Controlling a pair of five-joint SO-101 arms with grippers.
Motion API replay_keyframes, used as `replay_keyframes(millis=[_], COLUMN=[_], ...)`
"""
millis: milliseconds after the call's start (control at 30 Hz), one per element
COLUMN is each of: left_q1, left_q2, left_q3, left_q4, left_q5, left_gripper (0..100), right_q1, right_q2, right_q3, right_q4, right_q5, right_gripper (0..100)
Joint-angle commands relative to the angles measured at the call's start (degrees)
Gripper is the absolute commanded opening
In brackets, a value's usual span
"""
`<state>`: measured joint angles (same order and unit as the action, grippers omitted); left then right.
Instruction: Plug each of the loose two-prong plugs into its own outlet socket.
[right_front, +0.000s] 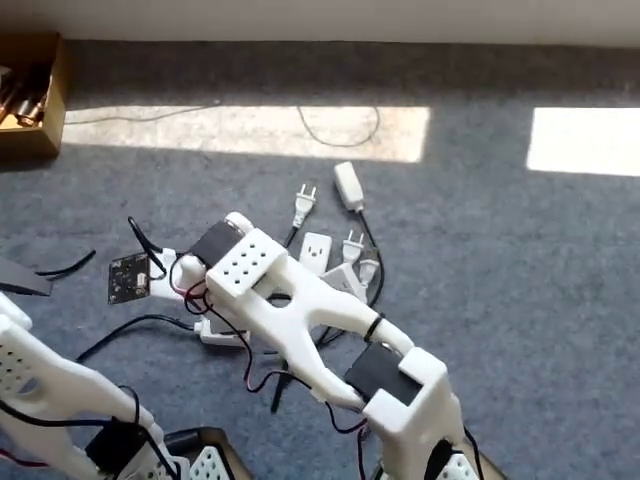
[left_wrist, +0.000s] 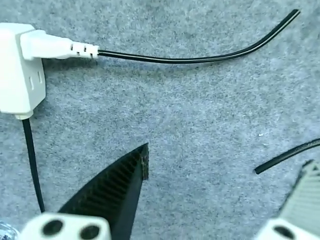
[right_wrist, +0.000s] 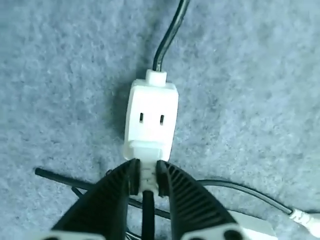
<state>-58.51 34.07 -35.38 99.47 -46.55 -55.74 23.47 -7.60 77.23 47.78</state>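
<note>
White hard plastic, likely light and stiff: the plug (right_wrist: 147, 151), against its outlet block (right_wrist: 151, 117) at the carpet's (right_front: 520, 300) middle, sits pinched by its narrow neck in the right gripper (right_wrist: 146, 172); the left gripper (left_wrist: 227, 160) gapes empty.

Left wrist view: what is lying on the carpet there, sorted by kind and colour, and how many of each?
White socket block: 1
White plug: 1
Black cord pieces: 3
Total: 5
</note>
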Motion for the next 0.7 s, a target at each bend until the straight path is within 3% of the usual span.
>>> replay_keyframes(millis=[0, 100, 333, 433, 533, 667], left_q1=[0.0, 0.0, 0.7, 1.8, 2.9, 4.8], left_q2=[-0.4, -0.3, -0.3, -0.3, -0.4, -0.8], left_q3=[-2.2, -2.2, -2.2, -2.0, -2.0, -2.2], left_q4=[0.5, 0.5, 0.6, 0.9, 1.0, 1.1], left_q5=[-0.4, -0.4, -0.4, -0.3, -0.3, -0.2], left_gripper=[44, 43, 43, 43, 43, 43], right_q1=[1.7, 1.5, 0.2, -1.2, -0.8, 6.3], right_q2=[-0.3, -1.3, -2.7, -2.8, -4.5, -9.0], right_q3=[1.8, -2.8, -23.3, -34.9, -43.8, -48.5], right_q4=[-3.1, -0.2, 16.5, 24.0, 24.0, 23.9], right_q5=[-3.3, -6.3, -7.2, -8.3, -14.8, -25.5], right_gripper=[0.7, 6.3, 35.1, 36.1, 36.1, 36.1])
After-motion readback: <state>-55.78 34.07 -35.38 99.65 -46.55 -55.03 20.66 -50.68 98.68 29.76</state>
